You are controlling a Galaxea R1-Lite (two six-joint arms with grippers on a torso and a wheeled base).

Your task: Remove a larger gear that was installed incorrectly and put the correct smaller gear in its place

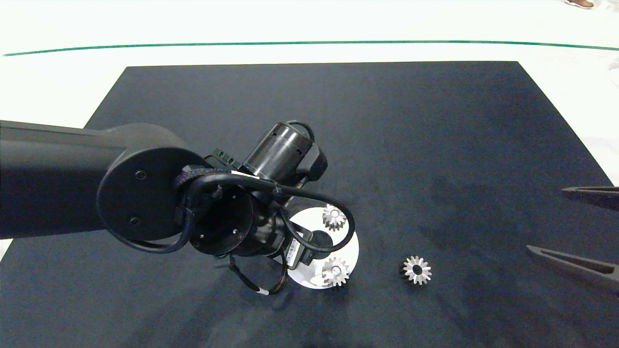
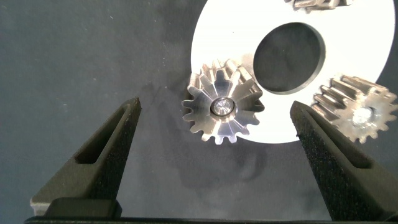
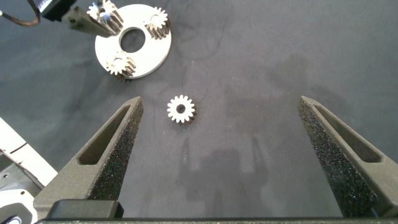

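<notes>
Here the bench (image 1: 435, 145) is covered by a wide dark matte cloth, faintly napped, with straight edges against a pale floor crossed by a thin green line (image 1: 309, 43). Most of the cloth lies bare toward its far edge and right side.

The bulky dark left arm (image 1: 72, 179), with smooth rounded joint housings and looped black cables, reaches in over a flat round white disc (image 2: 230, 43) with a circular centre opening. The left end effector (image 2: 214, 155) hangs released, its two grey foam-textured fingers (image 2: 102, 149) spread wide on either side of the larger gear (image 2: 222, 102), a bright silver metal toothed wheel sitting on a pin at the disc's rim, teeth overhanging the cloth. Neither finger touches it.

Two slightly smaller silver toothed gears (image 1: 333, 216) (image 1: 335, 271) sit on the same disc, apart from each other.

The smaller gear (image 1: 417, 269), silver with an open centre hole, lies flat on the cloth near the disc, with bare cloth all round it. The right end effector (image 3: 217, 155) hovers near the bench's right edge, released and wide, well apart from this gear.
</notes>
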